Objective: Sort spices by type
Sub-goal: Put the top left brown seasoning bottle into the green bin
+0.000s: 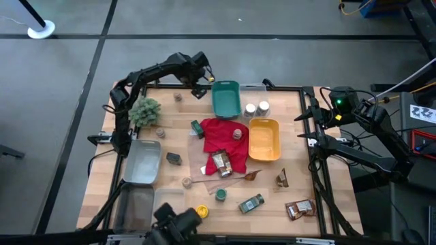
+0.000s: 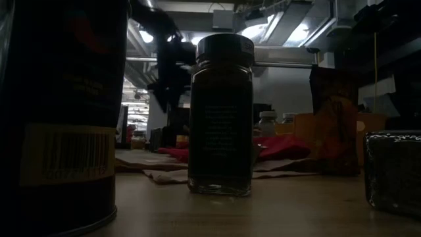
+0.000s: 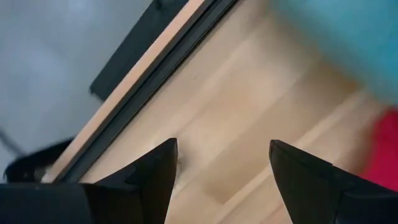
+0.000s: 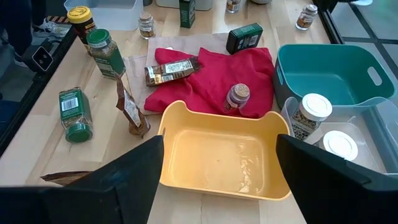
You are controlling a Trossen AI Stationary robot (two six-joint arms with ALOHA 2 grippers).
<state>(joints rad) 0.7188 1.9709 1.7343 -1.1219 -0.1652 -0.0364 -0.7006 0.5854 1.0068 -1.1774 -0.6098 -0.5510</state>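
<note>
spice jar stands close to open left hand [image 1: 199,87] beside teal bin [image 1: 225,99].

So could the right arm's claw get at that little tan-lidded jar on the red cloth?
Probably yes: the right claw is open, the jar stands uncovered just past the empty yellow bin.

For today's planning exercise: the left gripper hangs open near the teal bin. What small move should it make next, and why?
Probably lower the left gripper onto the tan-lidded jar just beside it. Its fingers are open with only bare table between them, the teal bin looks empty, and that jar is the nearest unsorted spice.
</note>
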